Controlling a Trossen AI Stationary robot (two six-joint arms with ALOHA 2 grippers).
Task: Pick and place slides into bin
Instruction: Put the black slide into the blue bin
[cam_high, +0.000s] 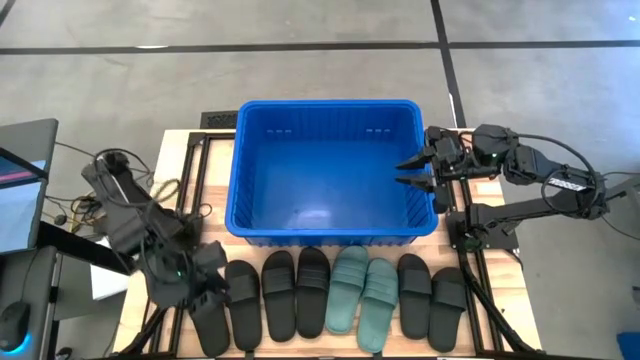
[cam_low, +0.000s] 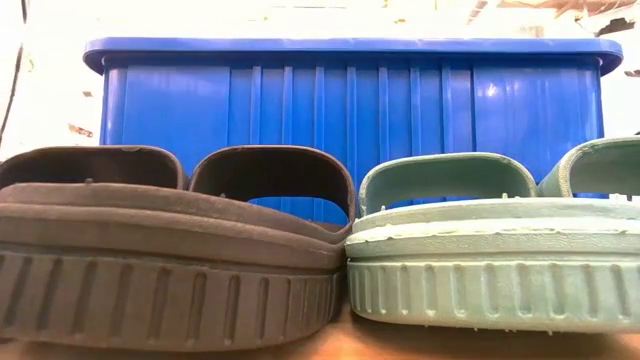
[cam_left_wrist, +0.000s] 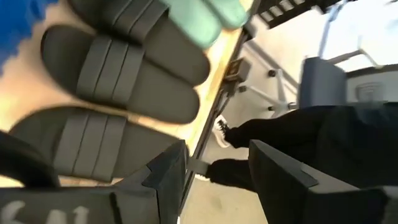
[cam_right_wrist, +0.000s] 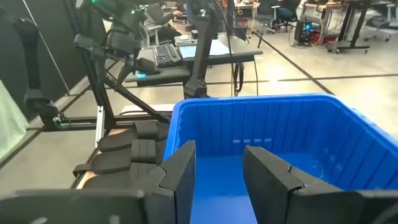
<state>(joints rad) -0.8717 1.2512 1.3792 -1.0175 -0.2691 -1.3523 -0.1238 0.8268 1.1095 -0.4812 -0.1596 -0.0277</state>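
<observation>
Several black slides and two pale teal slides lie soles down, side by side, in a row along the table's near edge. The low view shows a black one and a teal one up close. Behind them stands the blue bin with nothing in it. My left gripper hangs open above the row's left end, slanting down, nothing between its fingers. My right gripper stands open over the bin's right wall, pointing toward the table's left.
A screen and cables sit off the table's left side. In the left wrist view a person's dark legs and a white shoe show on the floor past the table's edge. Desks and chairs fill the room beyond.
</observation>
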